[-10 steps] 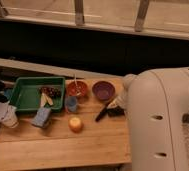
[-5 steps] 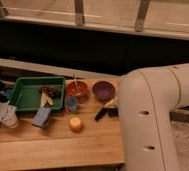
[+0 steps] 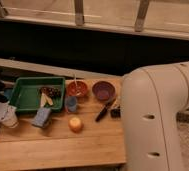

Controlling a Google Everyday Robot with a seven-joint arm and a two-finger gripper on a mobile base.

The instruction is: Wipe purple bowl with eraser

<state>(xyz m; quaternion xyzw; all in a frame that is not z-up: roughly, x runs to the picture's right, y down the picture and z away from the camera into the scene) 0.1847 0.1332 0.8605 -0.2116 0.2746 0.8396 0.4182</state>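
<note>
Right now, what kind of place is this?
Probably a staged lab or office tabletop: wooden table, green tray, purple bowl, with a railing behind. The gripper is partly in view beside the white arm.

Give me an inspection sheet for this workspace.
Surface: wooden table.
Job's things: purple bowl upright near the back edge; eraser in front of it, apart from it, at the arm's edge.
Clutter: green tray, orange-red bowl, blue cup, orange ball, blue sponge, white cloth.
Gripper: partly in view beside the white arm, at the right.
Cables: nothing seen.
Surroundings: dark wall, railing posts above.
</note>
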